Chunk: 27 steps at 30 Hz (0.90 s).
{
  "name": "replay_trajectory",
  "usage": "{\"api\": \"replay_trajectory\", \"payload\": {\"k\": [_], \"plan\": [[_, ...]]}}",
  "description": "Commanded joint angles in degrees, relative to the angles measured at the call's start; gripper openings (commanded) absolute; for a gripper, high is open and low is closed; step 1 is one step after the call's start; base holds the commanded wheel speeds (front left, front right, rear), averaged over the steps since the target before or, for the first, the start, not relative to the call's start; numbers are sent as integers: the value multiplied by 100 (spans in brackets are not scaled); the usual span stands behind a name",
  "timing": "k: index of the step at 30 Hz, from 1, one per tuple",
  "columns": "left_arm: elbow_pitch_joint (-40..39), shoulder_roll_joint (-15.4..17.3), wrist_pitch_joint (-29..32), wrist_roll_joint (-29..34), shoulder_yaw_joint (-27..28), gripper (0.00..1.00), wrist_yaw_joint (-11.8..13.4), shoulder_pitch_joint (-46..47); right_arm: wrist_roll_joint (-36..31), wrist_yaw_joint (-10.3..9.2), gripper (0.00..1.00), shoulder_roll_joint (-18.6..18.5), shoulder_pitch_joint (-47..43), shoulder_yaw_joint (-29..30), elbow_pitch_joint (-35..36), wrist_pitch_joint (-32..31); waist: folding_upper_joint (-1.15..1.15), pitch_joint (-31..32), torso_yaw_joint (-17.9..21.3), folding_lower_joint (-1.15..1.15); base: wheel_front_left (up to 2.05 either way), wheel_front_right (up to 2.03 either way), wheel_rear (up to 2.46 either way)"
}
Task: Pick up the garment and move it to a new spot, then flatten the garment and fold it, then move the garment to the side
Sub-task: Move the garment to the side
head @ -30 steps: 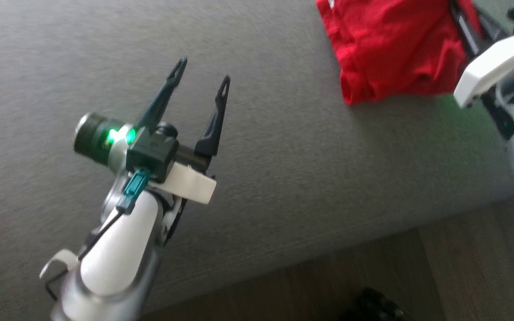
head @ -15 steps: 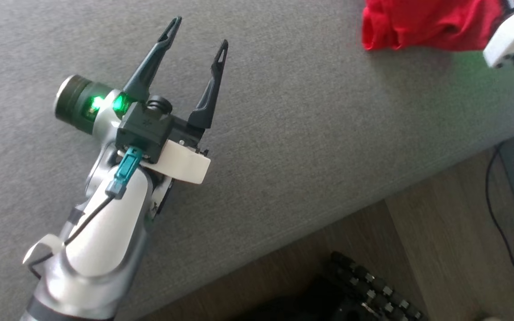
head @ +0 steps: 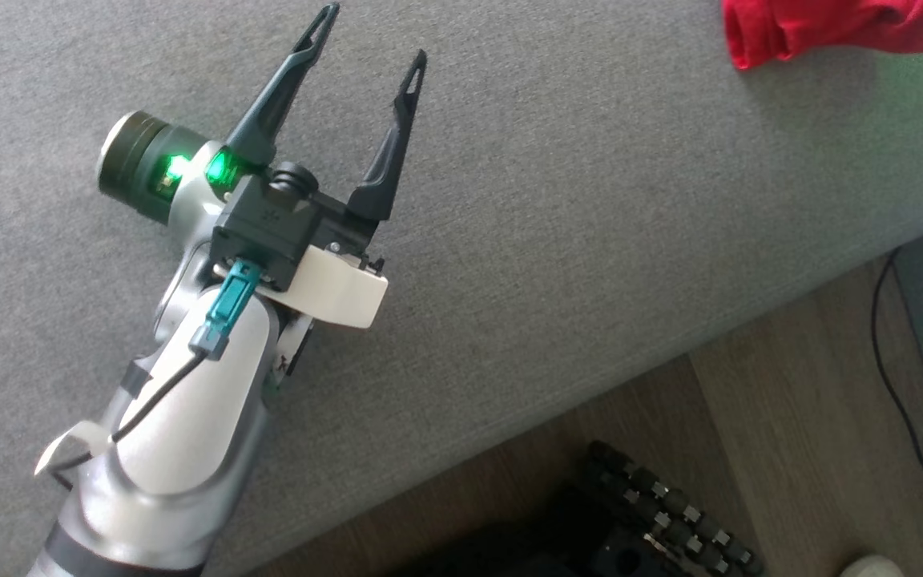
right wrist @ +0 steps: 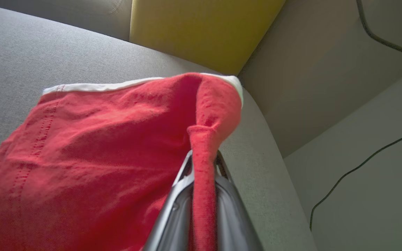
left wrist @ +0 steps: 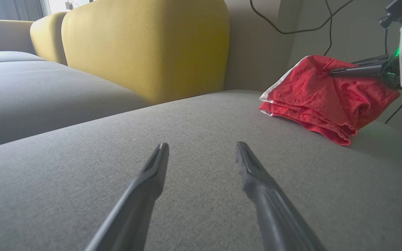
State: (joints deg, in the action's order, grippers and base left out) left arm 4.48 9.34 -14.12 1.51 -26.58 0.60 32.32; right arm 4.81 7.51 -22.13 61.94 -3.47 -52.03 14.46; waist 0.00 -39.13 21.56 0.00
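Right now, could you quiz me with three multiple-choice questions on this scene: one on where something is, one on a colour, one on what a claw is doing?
1. Where does the red garment lie? A on the wooden floor; B on the grey sofa seat; C on a yellow cushion.
2. What colour is the garment's edge trim? A white; B black; C blue.
3. How is the right gripper? A open, empty; B shut on a cable; C shut on the garment.
Answers: B, its folds rest on the grey seat; A, a white band runs along its edge; C, a red fold is pinched between the fingers.
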Motion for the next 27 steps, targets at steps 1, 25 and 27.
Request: {"api": "replay_trajectory", "payload": {"k": [1, 25, 27], "plan": [[-38, 135, 76, 35, 115, 100, 43, -26, -61, -2, 0, -95, -98, 127, 209, 53, 0, -5, -21, 0, 0, 0, 0], [18, -331, -85, -524, 219, 100, 446, -519, 226, -2, 100, 390, -528, -477, 1359, 52, 0, 1458, -1034, 0, 0, 0, 0], [-61, -355, -86, -595, 322, 100, 511, -684, 296, -2, 100, 438, -604, -600, 1490, 47, 0, 1648, -1224, 0, 0, 0, 0]]}}
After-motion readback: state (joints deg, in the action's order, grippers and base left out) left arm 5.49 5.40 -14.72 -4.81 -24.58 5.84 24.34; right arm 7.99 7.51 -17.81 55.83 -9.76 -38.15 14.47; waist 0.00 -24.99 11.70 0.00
